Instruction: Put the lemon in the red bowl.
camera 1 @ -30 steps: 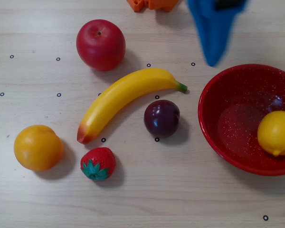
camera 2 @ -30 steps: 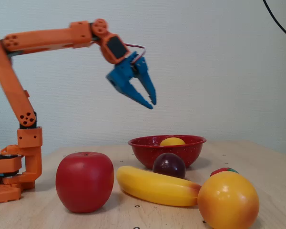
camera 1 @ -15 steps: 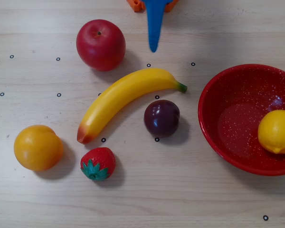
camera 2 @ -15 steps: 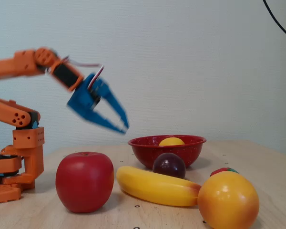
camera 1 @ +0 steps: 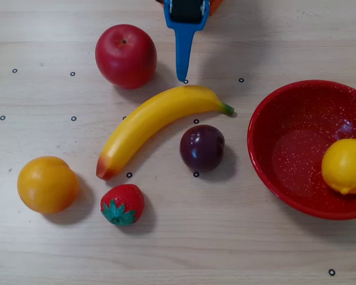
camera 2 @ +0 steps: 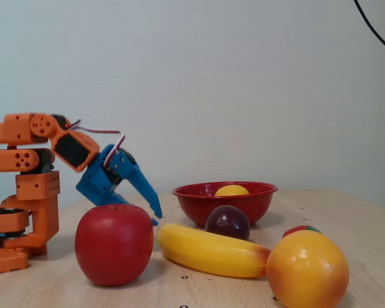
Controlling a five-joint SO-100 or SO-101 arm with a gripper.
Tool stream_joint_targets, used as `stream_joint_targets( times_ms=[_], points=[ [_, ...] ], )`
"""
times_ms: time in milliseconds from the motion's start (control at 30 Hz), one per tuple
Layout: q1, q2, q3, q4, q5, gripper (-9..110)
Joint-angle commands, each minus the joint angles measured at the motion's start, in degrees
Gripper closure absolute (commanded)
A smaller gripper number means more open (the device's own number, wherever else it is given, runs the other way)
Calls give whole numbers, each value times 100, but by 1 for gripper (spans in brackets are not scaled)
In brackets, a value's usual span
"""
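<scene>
Bright, even light — soft shadows, sharp

Lemon (camera 1: 345, 166): bright yellow. Red bowl (camera 1: 273, 113): glossy red, fine white speckles. Apple (camera 1: 126, 56): deep red. Banana (camera 1: 157, 122): yellow, green tip at one end, reddish-orange at other. Plum (camera 1: 202, 148): dark purple. Orange (camera 1: 47, 184): yellow-orange. Strawberry (camera 1: 122, 204): red, green leaves. Gripper (camera 1: 182, 74): blue. Arm (camera 2: 25, 167): orange. Table (camera 1: 225, 249): pale wood grain, small black ring marks.
</scene>
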Motion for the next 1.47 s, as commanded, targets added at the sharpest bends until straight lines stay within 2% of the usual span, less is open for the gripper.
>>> stream_joint_targets(
  times_ms=[0, 167, 567, 1433],
  points=[
    [-114, 237, -62, -255, 237, 101],
    [-167, 580, 527, -466, 299, 101],
    [79, 949, 527, 703, -404, 101],
    [97, 949, 527, 773, -545, 101]
  ],
)
